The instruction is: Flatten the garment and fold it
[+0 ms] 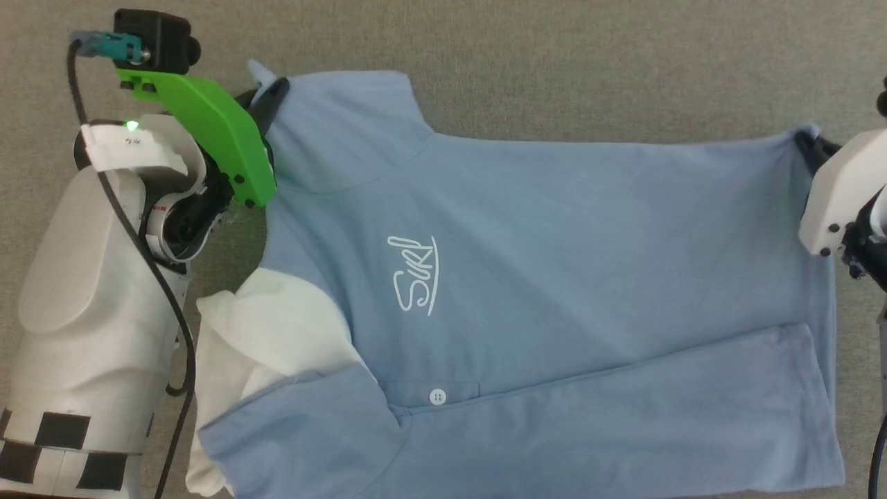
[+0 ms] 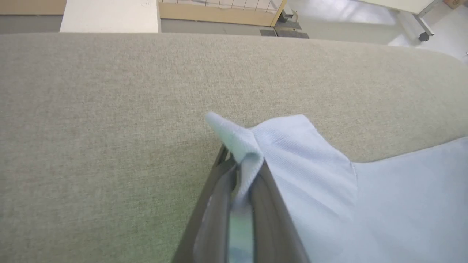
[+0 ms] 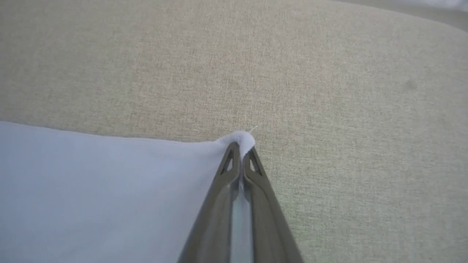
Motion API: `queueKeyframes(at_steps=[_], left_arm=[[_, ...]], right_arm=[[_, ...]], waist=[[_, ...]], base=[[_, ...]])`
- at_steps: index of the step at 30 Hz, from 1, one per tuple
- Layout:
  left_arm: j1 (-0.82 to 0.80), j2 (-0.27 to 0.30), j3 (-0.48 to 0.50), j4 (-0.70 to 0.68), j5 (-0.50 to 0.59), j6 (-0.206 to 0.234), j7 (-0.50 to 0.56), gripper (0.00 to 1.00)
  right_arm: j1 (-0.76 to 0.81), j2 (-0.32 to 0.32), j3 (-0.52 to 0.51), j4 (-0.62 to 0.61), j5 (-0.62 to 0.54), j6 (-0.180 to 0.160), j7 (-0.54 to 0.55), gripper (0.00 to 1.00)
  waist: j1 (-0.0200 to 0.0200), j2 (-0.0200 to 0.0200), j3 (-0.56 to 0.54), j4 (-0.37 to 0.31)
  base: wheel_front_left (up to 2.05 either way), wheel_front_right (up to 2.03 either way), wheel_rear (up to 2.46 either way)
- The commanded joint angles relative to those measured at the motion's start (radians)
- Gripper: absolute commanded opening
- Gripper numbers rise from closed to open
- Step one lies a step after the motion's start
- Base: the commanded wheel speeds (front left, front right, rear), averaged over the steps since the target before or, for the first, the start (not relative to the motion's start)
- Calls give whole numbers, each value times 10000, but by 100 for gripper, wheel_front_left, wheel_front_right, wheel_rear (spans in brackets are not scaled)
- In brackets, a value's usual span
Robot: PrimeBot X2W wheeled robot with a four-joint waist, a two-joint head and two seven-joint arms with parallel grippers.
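Dark fingers (image 3: 257, 190) pinched shut on cloth at both far corners.

Left gripper (image 2: 242, 162) grips the tip of a blue sleeve and right gripper (image 3: 241, 149) a hem corner, with no gap at either pair. Between them the garment (image 1: 554, 277) lies front up and pulled flat. Its long axis runs across the head view, white cloth at the neck toward the robot's left, hem toward its right. It rests on a beige woven tabletop (image 1: 554, 69). Past the table's edge are pale floor (image 2: 347, 25), a wooden frame (image 2: 219, 14) and a caster (image 2: 423, 36).

White forearm (image 1: 83, 298), green bracket (image 1: 208, 132), black cable (image 1: 70, 69), dark right tool (image 3: 241, 147)
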Motion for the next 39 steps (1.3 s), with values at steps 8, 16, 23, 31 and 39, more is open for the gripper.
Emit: queueKeyframes(at_steps=[8,16,23,31,39], left_arm=[[555,306,-107,-600,-143,-145,-2204,0],[2766,870,-361,-2072,-906,-153,-3381,0],[5367,1076,-172,-3791,-1641,139,-3543,0],[8524,1258,23,-5392,-2747,950,-3116,0],[9917,1362,-92,-5762,-3414,1455,-2493,0]], right_arm=[[269,36,-300,-253,225,-15,-1070,0],[2154,342,-833,-1114,874,-15,-1449,0],[4240,1053,-1513,-2297,1376,-15,-1428,0],[6422,1876,-2143,-2924,1844,-15,-970,0],[7315,2116,-2193,-2769,1791,-15,-624,0]], waist=[[-1,0,-1615,80],[-1,0,-2817,258],[-1,0,-3621,412],[-1,0,-4020,429],[-1,0,-4035,443]], base=[[0,0,0],[0,0,0],[0,0,0],[0,0,0],[0,0,0]])
